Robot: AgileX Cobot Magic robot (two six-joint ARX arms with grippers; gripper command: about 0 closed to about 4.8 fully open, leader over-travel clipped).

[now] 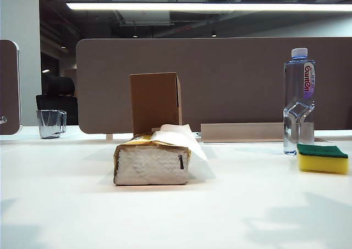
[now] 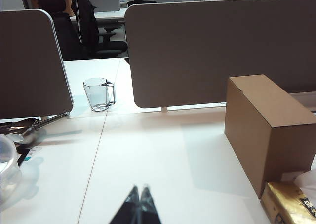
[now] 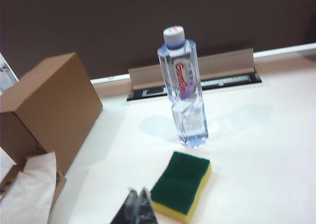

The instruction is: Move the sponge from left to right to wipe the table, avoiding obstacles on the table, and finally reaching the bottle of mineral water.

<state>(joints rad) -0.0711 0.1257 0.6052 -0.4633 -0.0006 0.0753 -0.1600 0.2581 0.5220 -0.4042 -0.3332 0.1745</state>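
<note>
A broad white table [image 1: 176, 210] fills the scene. At the far left stands a clear glass mug [image 1: 51, 123], by a brown partition. The left gripper [image 2: 138, 190] does not show in the exterior view; its wrist camera shows its two dark fingertips pressed together, holding nothing, above bare table left of the obstacles. Near the middle, a brown cardboard box [image 1: 155, 103] stands upright, and a gold-edged tissue pack [image 1: 151, 161] lies in front of it, one white tissue sticking out to the right. At the far right stands the bottle of mineral water [image 1: 298, 100], upright, white cap on top. The sponge [image 1: 322, 158] lies flat just right of and slightly nearer than the bottle, green side up, long axis running left to right. The right gripper [image 3: 138, 193], jaws closed and empty, hangs high above the table, well away from the sponge.
</note>
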